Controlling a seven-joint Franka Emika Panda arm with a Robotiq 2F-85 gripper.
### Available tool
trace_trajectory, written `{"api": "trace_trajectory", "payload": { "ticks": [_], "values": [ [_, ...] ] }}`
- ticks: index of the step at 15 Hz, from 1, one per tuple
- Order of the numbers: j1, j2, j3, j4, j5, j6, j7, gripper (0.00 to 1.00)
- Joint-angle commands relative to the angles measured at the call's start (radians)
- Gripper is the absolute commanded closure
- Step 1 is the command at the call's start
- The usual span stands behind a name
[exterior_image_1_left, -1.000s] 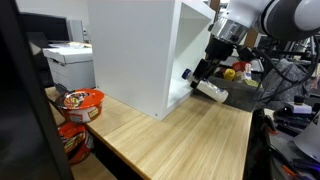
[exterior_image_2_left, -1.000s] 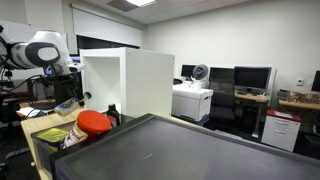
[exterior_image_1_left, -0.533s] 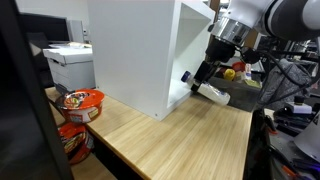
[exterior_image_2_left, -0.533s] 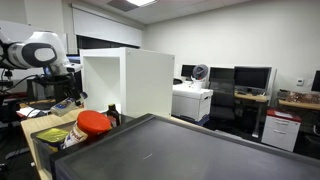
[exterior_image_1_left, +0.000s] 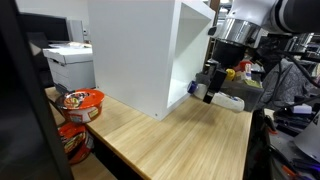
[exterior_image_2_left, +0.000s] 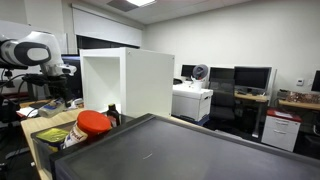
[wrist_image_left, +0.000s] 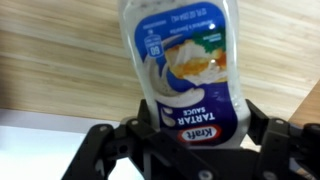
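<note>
- One sauce bottle (wrist_image_left: 182, 70) sits clamped between the fingers of the gripper (wrist_image_left: 200, 122), held near its cap end with the label facing the wrist camera.
- In an exterior view the gripper (exterior_image_1_left: 210, 87) hangs by the far right corner of the table (exterior_image_1_left: 190, 140), and the bottle (exterior_image_1_left: 229, 101) lies nearly flat, well above the wood.
- Beside it stands a white box (exterior_image_1_left: 135, 50), open side toward the arm.
- At the table's left edge is a red bowl (exterior_image_1_left: 82, 100).
</note>
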Motion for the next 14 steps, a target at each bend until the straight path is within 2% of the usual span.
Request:
{"api": "trace_trajectory", "payload": {
  "ticks": [1, 8, 14],
  "values": [
    [0.042, -0.097, -0.012, -0.012, 0.053, -0.091, -0.116, 0.38],
    [0.073, -0.214, -0.013, 0.021, 0.052, -0.222, -0.16, 0.38],
    [0.162, -0.268, -0.034, 0.054, 0.118, -0.221, -0.252, 0.38]
  ]
}}
